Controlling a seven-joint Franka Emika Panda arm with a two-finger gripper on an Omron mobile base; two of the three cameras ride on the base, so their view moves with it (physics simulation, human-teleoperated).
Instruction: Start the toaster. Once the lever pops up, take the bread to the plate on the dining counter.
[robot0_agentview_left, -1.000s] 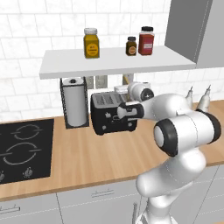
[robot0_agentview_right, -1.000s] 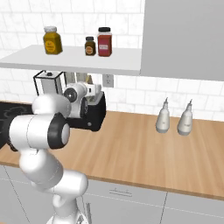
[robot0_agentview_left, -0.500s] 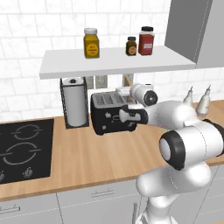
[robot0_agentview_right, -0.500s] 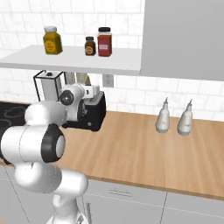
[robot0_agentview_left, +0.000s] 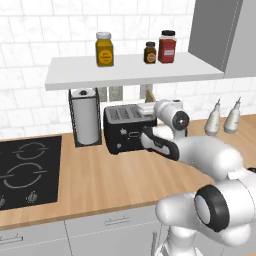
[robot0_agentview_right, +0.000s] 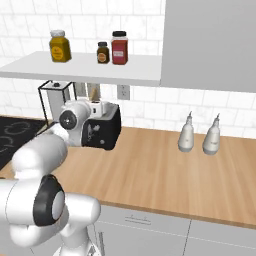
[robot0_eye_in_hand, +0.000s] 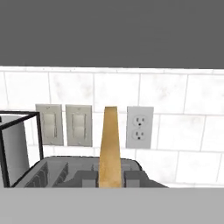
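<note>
No text, brand or number can be read. Labels are seen on the jars (robot0_agentview_left: 104, 49) on the shelf (robot0_agentview_left: 130, 71), but they are too small and blurred, and no marking is legible on the toaster (robot0_agentview_left: 125, 129).

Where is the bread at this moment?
In the hand view the bread stands upright, edge-on, between the gripper's fingers above the toaster, just left of the wall outlet.

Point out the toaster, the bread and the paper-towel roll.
toaster (robot0_agentview_left: 122, 132): left base view, on its black front face.
bread (robot0_eye_in_hand: 108, 146): hand view, on the tan crust edge standing up from the slot.
paper-towel roll (robot0_agentview_left: 85, 117): left base view, on the white roll's side.
</note>
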